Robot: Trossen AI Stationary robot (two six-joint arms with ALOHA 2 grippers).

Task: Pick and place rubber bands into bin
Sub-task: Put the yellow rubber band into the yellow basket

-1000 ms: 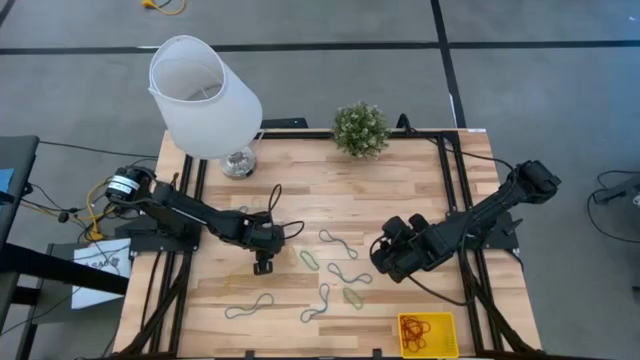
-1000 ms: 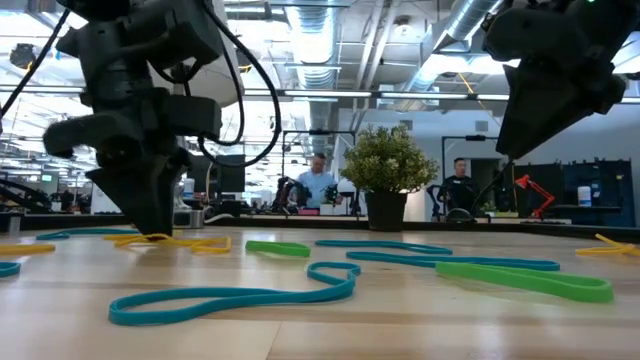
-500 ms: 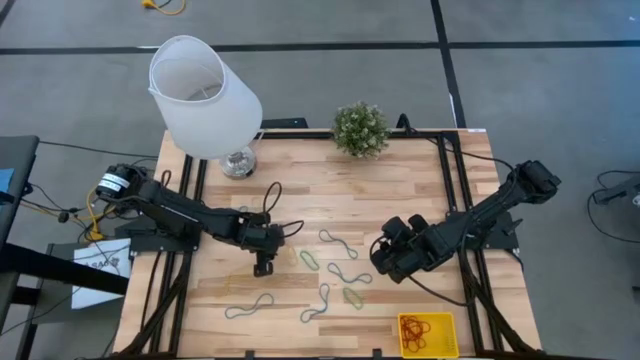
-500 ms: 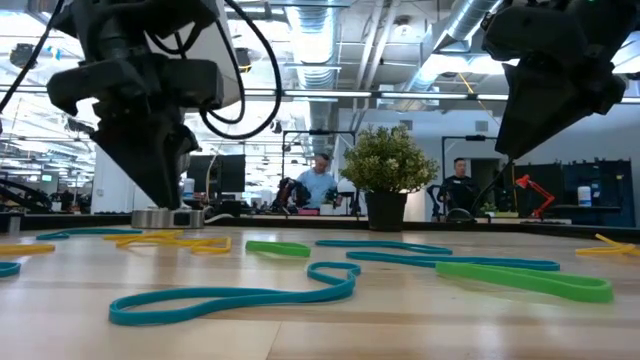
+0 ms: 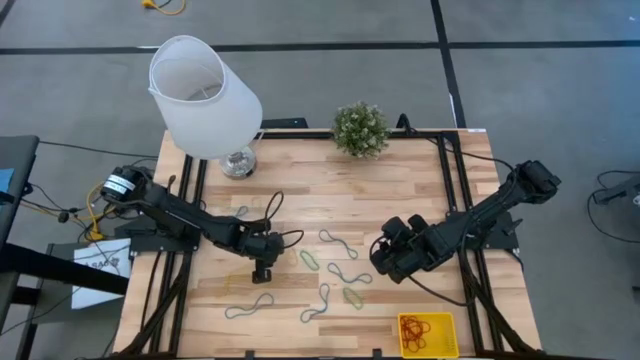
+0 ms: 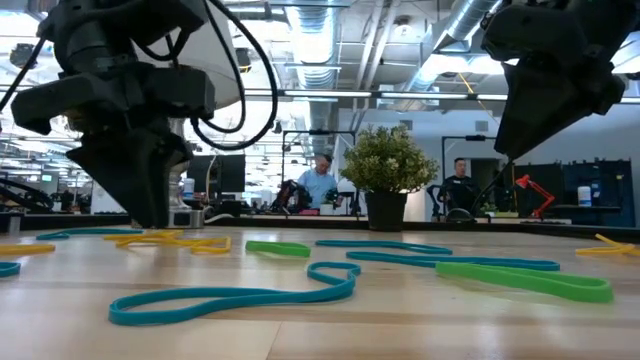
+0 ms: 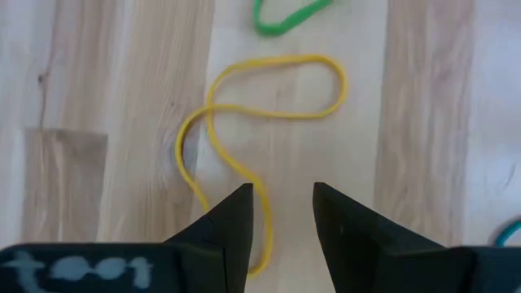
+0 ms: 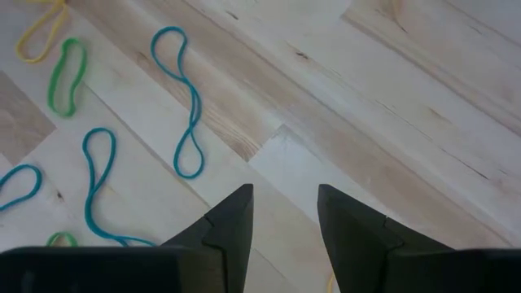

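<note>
While the left gripper [image 7: 282,213] has dropped, fingers apart, over the yellow band [image 7: 259,114], a pinch looks imminent; right gripper [image 8: 283,213] waits open mid-table; the bin [image 5: 427,334] sits front-right.

Loose bands [image 5: 337,268] in teal, green and yellow lie flat mid-table. The yellow bin [image 5: 427,334], at the table's near right corner, holds a red-orange tangle [image 5: 415,328].
</note>
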